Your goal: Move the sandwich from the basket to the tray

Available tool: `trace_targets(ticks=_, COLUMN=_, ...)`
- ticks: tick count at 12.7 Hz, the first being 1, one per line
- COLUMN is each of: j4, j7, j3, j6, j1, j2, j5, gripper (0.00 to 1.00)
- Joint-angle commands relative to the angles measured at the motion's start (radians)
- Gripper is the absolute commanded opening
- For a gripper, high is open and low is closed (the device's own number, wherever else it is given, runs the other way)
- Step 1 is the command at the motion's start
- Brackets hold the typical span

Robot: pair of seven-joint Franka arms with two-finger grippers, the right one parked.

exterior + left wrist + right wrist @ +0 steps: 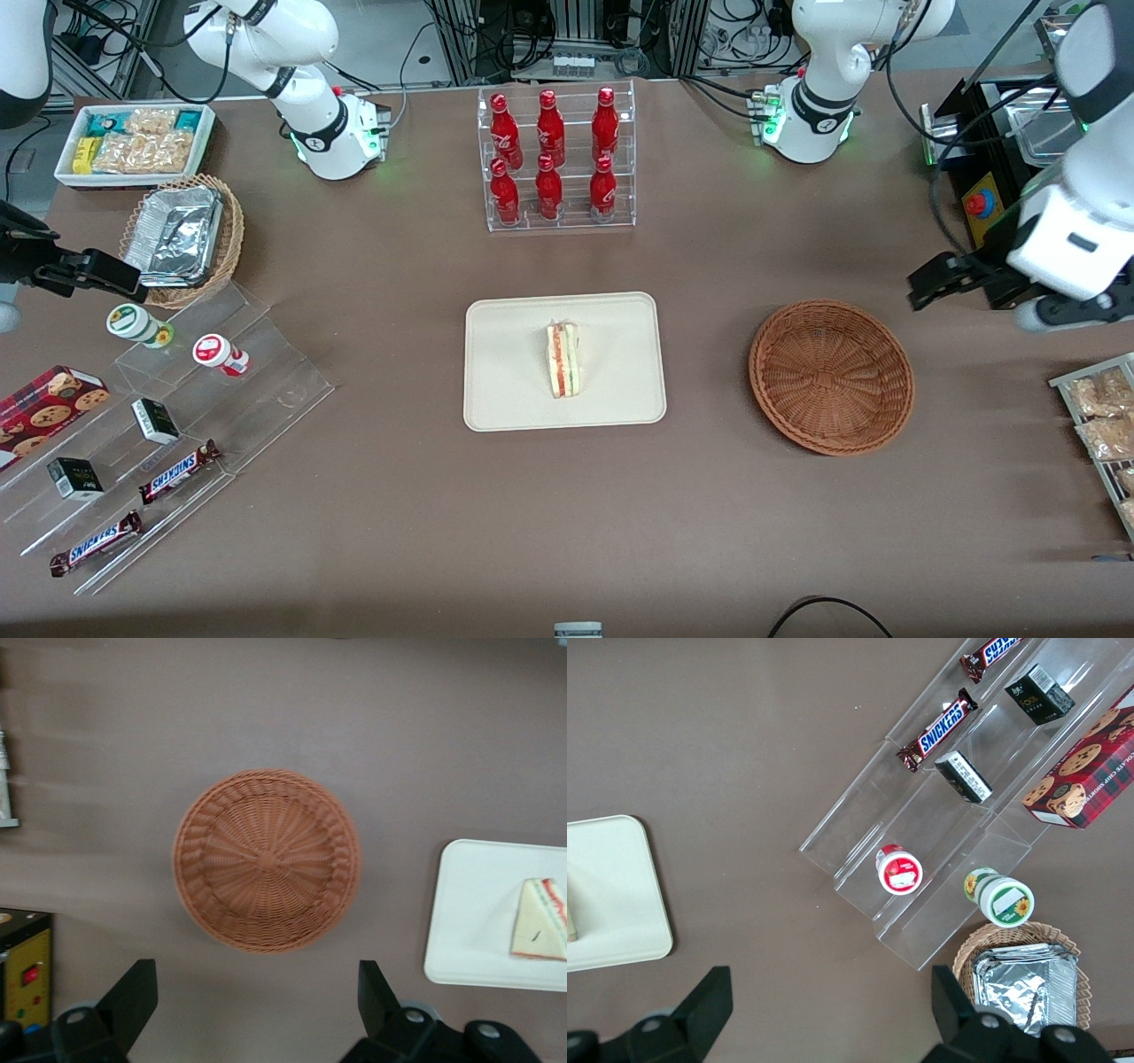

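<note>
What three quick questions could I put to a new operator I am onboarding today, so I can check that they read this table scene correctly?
1. True or false: the sandwich lies in the basket.
2. The gripper is: A) shut on the sandwich B) open, holding nothing, raised above the table near the basket C) resting on the tray.
3. Fill in: the rack farther from the front camera than the tray holds six red ____.

Key: 1 false, it lies on the tray and the basket is empty; 2 B; 3 bottles.

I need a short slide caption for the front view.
Sandwich on tray, basket empty, gripper open beside it.
</note>
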Motion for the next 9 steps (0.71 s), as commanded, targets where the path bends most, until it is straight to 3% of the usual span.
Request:
trace_targets(ticks=1, j4=-0.085, j7=0.101, j3=-0.008, j6=-0.001, j1=0.048, j2=-0.076, j5=-0.003, gripper=1.0)
trace_targets(ticks=9, j4=-0.091, j7=0.143, j3=0.031, j6=-0.047, j1=0.044, j2=-0.108, j5=-0.001, gripper=1.0)
